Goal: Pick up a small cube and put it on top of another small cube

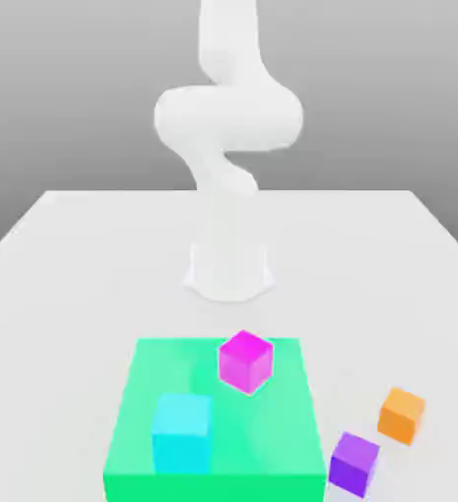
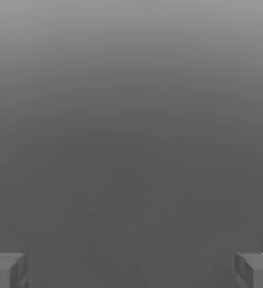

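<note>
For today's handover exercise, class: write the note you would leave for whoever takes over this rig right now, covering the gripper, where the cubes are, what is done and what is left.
Gripper: open, holding nothing.
Cubes: magenta cube and cyan cube sit apart on the green pad; orange cube and purple cube sit on the white table, off the pad toward the exterior view's right.
Done: nothing; no cube is stacked.
Left: pick up one small cube and set it on top of another.
</note>
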Available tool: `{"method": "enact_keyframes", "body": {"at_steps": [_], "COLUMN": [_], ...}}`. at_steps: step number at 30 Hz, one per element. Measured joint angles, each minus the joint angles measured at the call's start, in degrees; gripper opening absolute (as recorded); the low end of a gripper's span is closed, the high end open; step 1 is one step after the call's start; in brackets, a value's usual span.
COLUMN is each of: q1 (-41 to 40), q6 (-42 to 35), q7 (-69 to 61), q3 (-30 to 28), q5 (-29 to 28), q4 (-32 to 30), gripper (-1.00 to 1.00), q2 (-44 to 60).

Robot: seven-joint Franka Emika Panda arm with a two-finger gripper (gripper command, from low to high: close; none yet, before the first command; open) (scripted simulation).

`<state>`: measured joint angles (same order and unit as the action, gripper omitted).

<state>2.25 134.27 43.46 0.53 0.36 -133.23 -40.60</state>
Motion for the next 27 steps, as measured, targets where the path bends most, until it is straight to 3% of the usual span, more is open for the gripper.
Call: {"method": "enact_keyframes", "body": {"at_steps": [16, 23, 27], "q1": [12.2, 17.9, 20.4], "q6": [16.0, 22.8, 28.2], "q7": [-13.8, -16.6, -15.5], "q3": [6.6, 8.8, 7.3], "q5": [0.3, -3.9, -7.5], "q4": [-9.3, -13.3, -13.3], "gripper": [0.0, 0.0, 0.0], "q2": [33.5, 48.2, 56.6]}}
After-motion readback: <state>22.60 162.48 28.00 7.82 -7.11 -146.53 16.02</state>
